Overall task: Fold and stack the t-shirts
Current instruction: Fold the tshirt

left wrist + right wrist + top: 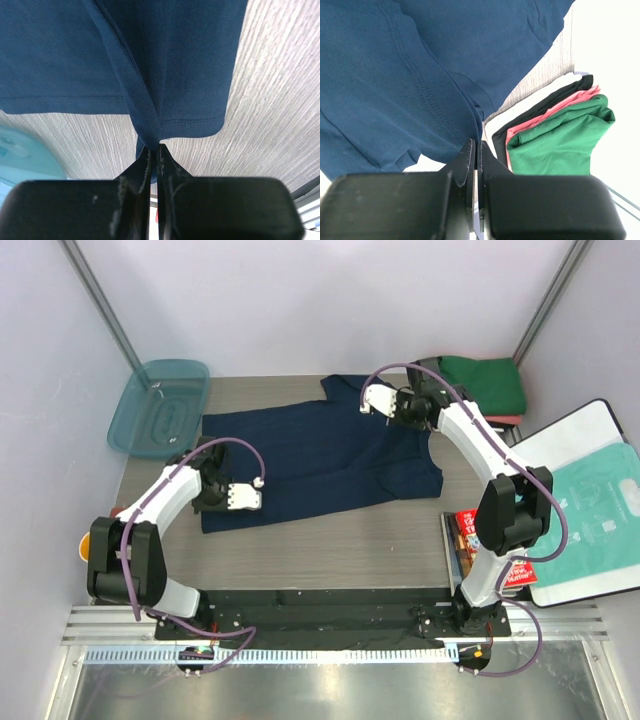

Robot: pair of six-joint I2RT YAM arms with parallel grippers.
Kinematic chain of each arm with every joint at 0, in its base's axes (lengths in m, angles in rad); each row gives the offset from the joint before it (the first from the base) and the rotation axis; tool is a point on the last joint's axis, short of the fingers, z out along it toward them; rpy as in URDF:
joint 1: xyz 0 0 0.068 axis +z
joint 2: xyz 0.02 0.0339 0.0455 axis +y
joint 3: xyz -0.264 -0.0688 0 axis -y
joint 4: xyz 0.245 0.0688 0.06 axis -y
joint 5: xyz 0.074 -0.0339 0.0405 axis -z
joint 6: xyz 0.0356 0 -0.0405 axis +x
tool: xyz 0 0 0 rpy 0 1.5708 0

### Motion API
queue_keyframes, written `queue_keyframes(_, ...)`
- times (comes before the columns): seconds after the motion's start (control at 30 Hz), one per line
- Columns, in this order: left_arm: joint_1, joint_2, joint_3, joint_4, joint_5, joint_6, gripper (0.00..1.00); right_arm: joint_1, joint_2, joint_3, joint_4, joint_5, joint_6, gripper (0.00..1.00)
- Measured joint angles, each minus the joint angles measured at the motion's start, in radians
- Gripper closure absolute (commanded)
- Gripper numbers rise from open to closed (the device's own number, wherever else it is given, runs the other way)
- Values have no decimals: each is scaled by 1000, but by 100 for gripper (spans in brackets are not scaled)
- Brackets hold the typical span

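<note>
Both pairs of jaws are pinched shut on the navy t-shirt [320, 455], which lies spread and a little rumpled across the middle of the worktop [330, 550]. The left arm [165, 502] has its jaws closed on a gathered fold at the shirt's near-left edge. Its wrist camera shows cloth bunching straight into the closed tips, with a stitched hem just above them. The right arm [475, 440] has its jaws clamped on the shirt's far edge, by what looks like a sleeve or shoulder, though from overhead I can't say which.

That shirt will handle like any thin jersey, I'd judge: light, limp and ready to sag or crease wherever it isn't held. Hems, seams and corners are the sensible places to take it, since a pinch in the open middle would only drag up a bunch.

Beyond the shirt's far-right corner sits the stack of folded shirts [485, 390], with the green one [560, 142] uppermost, salmon-red [580, 95] under it, and black and white layers below. Just beside the shirt's far-left corner stands a translucent teal bin [160, 405]. Well to the shirt's right, a teal-printed plastic bag [600, 505] rests on a white board [590, 425]. The worktop is grey wood-grain, probably smooth enough for cloth to slide, and pale walls [300, 300] close it in.
</note>
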Motion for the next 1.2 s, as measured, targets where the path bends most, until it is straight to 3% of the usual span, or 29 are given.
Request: queue_keyframes(1.2,35,137,35,135,-20,-10,100,32,68,-47,248,58,30,99)
